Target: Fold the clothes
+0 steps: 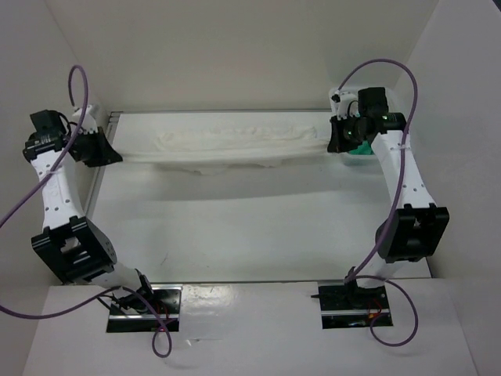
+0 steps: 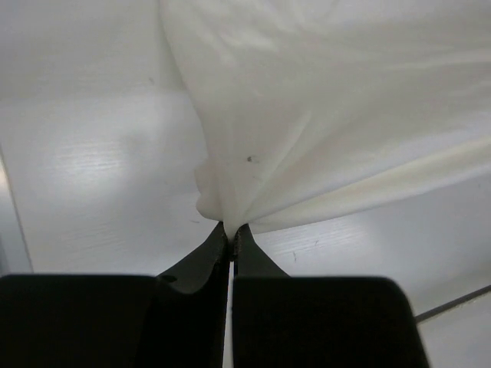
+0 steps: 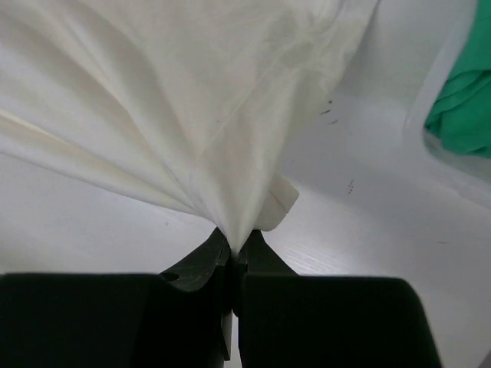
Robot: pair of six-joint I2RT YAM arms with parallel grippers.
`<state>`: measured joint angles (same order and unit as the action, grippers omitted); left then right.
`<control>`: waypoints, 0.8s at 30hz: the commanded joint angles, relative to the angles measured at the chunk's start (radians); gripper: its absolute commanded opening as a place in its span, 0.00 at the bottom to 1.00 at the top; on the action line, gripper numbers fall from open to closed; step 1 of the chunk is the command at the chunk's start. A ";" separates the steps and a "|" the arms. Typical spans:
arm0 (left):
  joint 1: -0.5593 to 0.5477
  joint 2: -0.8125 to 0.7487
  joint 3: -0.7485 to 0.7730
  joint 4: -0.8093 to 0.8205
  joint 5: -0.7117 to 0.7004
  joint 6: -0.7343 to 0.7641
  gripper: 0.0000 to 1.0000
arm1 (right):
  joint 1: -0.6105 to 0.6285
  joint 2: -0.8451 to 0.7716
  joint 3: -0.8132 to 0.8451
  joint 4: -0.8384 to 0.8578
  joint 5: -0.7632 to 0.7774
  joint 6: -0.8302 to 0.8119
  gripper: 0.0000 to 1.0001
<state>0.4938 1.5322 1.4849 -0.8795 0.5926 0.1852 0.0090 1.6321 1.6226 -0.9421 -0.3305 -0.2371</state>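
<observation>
Black left jaws, close under the left wrist camera, are clenched on a gathered corner of the large plain white garment of thin wrinkly fabric point(image 2: 322, 115), which fans away from their tips. The right jaws pinch the opposite end the same way. From above, the garment stretches as a sagging band between them, near the far edge of the white counter point(image 1: 235, 227); its middle possibly rests there. A small bright green cloth point(image 3: 460, 107) lies near the right jaws.
</observation>
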 commanded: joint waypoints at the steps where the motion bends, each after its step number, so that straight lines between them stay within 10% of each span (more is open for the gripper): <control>1: 0.040 -0.064 0.121 -0.041 0.088 0.033 0.00 | 0.006 -0.057 0.052 0.009 0.067 -0.010 0.00; 24: 0.104 -0.398 0.302 0.099 0.135 -0.110 0.00 | 0.040 -0.446 0.172 0.160 0.264 0.001 0.00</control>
<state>0.5819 1.2396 1.7412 -0.9020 0.7425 0.1188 0.0277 1.2774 1.7424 -0.8890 -0.1688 -0.2317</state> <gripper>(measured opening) 0.012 0.041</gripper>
